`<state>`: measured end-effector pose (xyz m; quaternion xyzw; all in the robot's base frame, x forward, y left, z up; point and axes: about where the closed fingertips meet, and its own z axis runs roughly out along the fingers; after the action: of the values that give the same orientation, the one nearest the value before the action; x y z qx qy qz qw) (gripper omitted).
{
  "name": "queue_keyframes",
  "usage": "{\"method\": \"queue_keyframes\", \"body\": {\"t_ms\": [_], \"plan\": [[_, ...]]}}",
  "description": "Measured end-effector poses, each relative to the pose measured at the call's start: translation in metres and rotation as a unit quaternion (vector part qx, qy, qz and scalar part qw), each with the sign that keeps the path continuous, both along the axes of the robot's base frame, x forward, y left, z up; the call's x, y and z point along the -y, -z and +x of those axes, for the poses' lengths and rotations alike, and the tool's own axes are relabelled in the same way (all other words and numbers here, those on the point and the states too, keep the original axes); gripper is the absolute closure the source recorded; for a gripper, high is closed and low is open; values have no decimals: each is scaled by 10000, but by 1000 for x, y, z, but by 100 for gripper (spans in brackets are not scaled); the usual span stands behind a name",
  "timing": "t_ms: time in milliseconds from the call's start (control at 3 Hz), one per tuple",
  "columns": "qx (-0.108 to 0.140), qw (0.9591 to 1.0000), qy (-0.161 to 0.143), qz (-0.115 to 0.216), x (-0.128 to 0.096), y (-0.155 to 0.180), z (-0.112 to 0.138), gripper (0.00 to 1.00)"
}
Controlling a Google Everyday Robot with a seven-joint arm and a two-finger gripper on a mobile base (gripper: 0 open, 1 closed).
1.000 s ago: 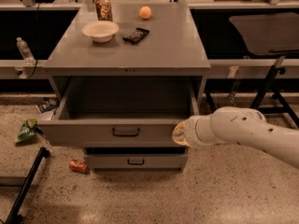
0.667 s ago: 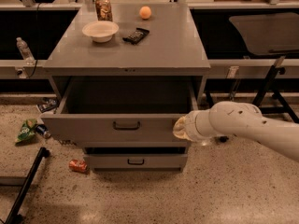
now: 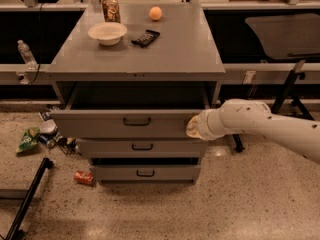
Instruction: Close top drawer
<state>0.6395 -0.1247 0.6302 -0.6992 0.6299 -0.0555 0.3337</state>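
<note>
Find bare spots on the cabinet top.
Free on the cabinet top: front strip ahead of the bowl, right side beyond the black snack bar. Crowded: back left, around jar and orange. The pincer sits at the right end of the top drawer.

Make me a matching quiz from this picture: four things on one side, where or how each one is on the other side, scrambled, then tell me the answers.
Things:
1. top drawer
2. white bowl
3. red can
4. claw

Places or states:
A. on the floor by the lower left corner of the cabinet
B. at the right end of the top drawer's front
C. partly pulled out
D. on the cabinet's top, toward the left side

Pairs: 1-C, 2-D, 3-A, 4-B
</note>
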Motion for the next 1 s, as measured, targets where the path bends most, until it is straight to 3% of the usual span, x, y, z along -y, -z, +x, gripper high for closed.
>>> {"method": "queue_keyframes", "body": {"t_ms": [667,1000], "plan": [[191,9997,102,-61,1,4,39,100],[342,9992,190,34,2,-2,41,100]]}}
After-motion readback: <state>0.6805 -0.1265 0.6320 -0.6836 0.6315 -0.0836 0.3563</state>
